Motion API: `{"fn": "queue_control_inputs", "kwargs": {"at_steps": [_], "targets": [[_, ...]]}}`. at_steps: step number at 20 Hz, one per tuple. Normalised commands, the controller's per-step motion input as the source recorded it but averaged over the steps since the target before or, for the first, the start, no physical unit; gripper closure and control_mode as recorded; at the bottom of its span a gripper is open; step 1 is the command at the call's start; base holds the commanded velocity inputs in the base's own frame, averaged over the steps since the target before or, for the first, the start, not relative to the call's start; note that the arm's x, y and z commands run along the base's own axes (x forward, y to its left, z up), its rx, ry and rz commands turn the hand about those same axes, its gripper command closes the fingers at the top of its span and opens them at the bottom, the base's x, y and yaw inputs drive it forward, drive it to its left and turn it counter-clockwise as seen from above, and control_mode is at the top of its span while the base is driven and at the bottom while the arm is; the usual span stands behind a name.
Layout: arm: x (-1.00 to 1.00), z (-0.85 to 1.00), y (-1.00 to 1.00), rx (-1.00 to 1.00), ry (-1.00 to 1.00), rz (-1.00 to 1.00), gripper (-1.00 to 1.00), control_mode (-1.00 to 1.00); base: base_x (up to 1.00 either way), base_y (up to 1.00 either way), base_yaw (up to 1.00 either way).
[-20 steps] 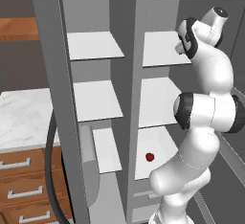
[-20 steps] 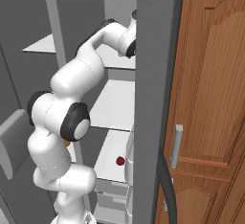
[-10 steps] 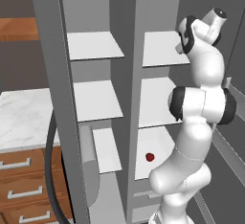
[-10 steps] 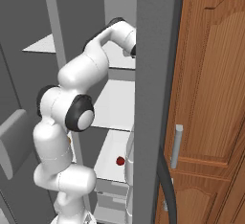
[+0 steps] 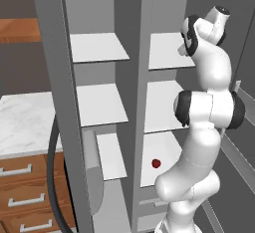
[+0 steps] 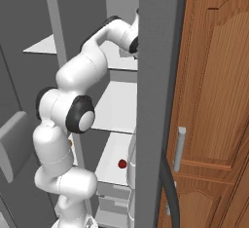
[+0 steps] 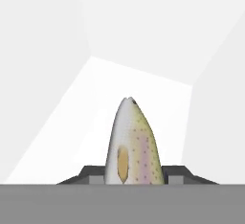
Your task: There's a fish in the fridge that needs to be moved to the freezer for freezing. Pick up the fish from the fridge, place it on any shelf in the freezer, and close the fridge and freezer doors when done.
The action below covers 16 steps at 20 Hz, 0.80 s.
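we have the fish (image 7: 132, 144) between the gripper (image 7: 135, 174) tips over the fridge (image 5: 172, 97) upper shelf's middle; jaws appear clamped on it. dragging outward could snag the shelf edge and slip it loose.

One fish (image 7: 132, 144); one red ball (image 5: 156, 163); two open doors (image 5: 60, 107); three freezer shelves (image 5: 97, 46).
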Motion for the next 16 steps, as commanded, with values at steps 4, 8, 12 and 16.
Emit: {"fn": "queue_control_inputs", "kwargs": {"at_steps": [4,8,12,16], "targets": [[-0.41,-0.19,-0.01,-0.01,0.14,0.04,1.00,-1.00,0.00,0.00,0.00],[-0.94,0.00,0.00,0.00,-0.07,0.10,1.00,-1.00,0.00,0.00,0.00],[-1.00,0.00,0.26,0.00,-0.21,0.11,1.00,-1.00,0.00,0.00,0.00],[-1.00,-0.02,0.52,0.00,-0.25,0.08,1.00,-1.00,0.00,0.00,0.00]]}}
